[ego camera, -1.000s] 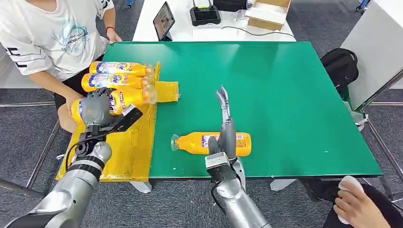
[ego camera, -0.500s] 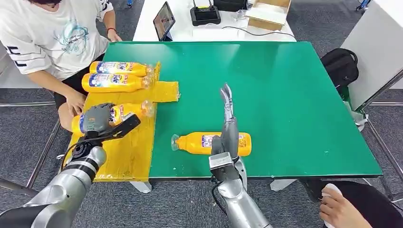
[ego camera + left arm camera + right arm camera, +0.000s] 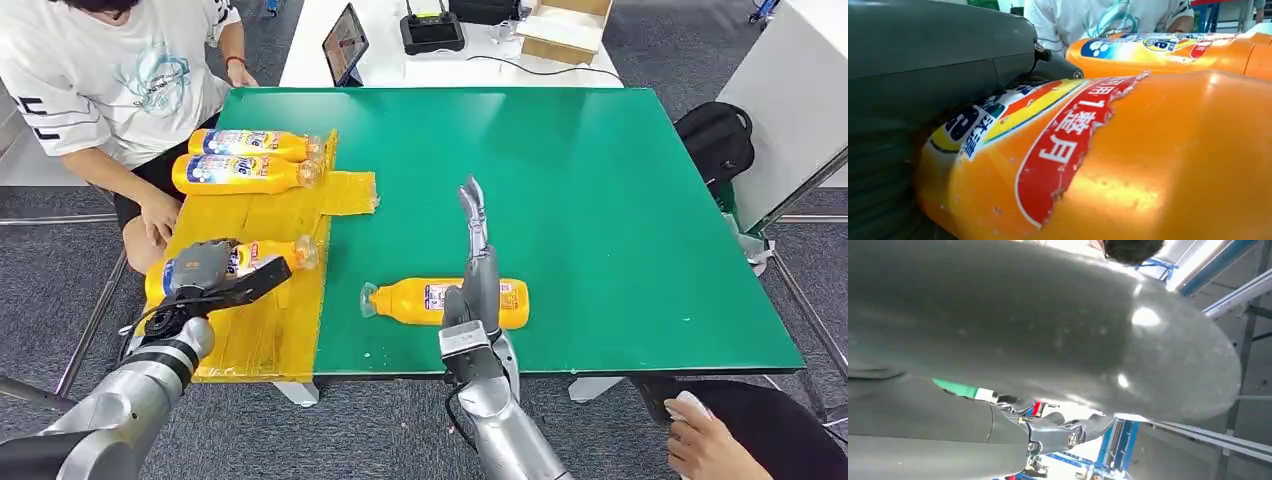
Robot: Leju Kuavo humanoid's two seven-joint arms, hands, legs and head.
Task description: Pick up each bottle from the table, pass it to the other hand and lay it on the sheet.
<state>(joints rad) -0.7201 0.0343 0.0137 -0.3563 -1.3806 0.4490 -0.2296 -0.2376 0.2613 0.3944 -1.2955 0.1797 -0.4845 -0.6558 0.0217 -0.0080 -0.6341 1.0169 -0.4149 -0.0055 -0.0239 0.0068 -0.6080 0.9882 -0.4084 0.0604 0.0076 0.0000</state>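
the left hand (image 3: 205, 268) wraps its fingers (image 3: 252, 281) round the base end of an orange bottle (image 3: 262, 256), which over the last second has come down from beside the two bottles already lying at about ten o'clock to a lower spot on the yellow sheet (image 3: 262, 335), toward eight o'clock of the green table (image 3: 600, 200); seen from the left wrist, the label sits hard against the palm, so the grip looks not yet let go, and whether the bottle rests fully on the sheet cannot be told. that reads as the third bottle all but laid down, with release the step in hand. the left arm reaches up from the seven o'clock corner, wrist low over the sheet. the right hand (image 3: 478, 262) has barely moved: it stands edge-on with fingers straight and apart, pointing to twelve o'clock, holding nothing, poised over the fourth bottle (image 3: 405, 299), which lies on its side on the table near six o'clock, cap toward nine. a person's hand (image 3: 158, 215) rests beside the sheet.
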